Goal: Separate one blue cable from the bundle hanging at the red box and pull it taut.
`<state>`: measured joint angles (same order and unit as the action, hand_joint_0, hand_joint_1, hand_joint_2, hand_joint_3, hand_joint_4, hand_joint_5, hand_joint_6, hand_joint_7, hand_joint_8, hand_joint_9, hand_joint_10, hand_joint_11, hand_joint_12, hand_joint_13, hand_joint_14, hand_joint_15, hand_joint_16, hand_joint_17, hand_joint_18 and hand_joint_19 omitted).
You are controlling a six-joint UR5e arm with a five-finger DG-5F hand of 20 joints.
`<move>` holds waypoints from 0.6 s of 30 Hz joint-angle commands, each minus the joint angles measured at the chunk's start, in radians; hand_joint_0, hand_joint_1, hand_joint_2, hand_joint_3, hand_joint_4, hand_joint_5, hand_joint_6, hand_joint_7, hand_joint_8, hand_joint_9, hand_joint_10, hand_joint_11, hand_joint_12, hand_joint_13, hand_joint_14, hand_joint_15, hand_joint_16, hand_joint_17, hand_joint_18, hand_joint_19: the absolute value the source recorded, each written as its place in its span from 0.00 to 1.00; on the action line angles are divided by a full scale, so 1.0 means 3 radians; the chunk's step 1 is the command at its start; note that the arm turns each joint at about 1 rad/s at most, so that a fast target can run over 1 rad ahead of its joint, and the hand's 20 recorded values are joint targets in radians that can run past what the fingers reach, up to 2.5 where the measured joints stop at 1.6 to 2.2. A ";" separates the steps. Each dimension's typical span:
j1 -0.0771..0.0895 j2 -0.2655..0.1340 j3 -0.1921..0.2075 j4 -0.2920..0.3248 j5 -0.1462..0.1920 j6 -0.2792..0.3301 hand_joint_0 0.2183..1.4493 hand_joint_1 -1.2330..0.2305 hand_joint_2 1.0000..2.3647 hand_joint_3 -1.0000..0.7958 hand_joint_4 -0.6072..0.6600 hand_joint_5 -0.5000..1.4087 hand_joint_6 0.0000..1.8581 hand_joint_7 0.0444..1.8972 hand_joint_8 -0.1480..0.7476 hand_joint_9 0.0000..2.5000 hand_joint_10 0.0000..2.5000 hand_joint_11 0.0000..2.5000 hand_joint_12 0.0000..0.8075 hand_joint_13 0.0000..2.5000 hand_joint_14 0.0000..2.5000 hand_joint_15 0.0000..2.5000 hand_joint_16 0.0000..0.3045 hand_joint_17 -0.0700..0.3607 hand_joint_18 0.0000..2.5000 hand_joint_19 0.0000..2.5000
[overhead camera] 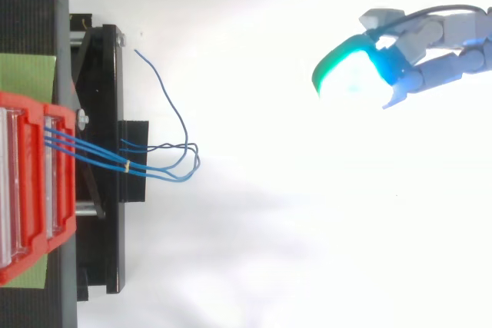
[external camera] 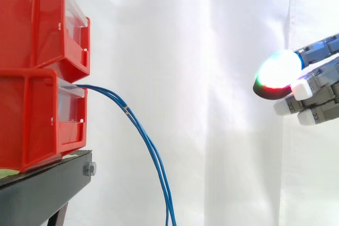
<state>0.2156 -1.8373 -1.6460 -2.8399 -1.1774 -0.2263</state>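
Cables (external camera: 126, 109) out of lower bin (external camera: 32, 123)

White curtain (external camera: 185, 78) hangs in soft vertical folds behind scene, brightly lit. Black stand (external camera: 37, 194) occupies lower left, bolt (external camera: 89, 169) at its front edge, green sheet (overhead camera: 27, 74) lying on top. Pale white ground (overhead camera: 292, 266) spreads beneath, seen from above, faint shadow near stand.

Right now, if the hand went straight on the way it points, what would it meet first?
Probably the blue cables hanging from the lower red bin; the hand aims left and slightly down, with open space between. Depth is uncertain.
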 commanded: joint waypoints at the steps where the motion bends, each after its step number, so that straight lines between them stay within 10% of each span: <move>1: 0.0058 -0.0006 0.0000 0.0037 0.0069 -0.0069 0.27 0.50 0.00 0.31 0.67 0.15 0.27 0.39 0.49 0.15 0.00 0.05 0.37 0.04 0.00 0.00 0.12 0.35 0.00 0.02; 18: 0.0150 -0.0293 0.0000 0.0308 0.0141 0.0090 0.26 0.48 0.00 0.31 0.68 0.14 0.27 0.38 0.49 0.16 0.00 0.05 0.37 0.07 0.00 0.00 0.12 0.35 0.03 0.03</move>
<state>0.2579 -1.9122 -1.6460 -2.7704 -1.1413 -0.2060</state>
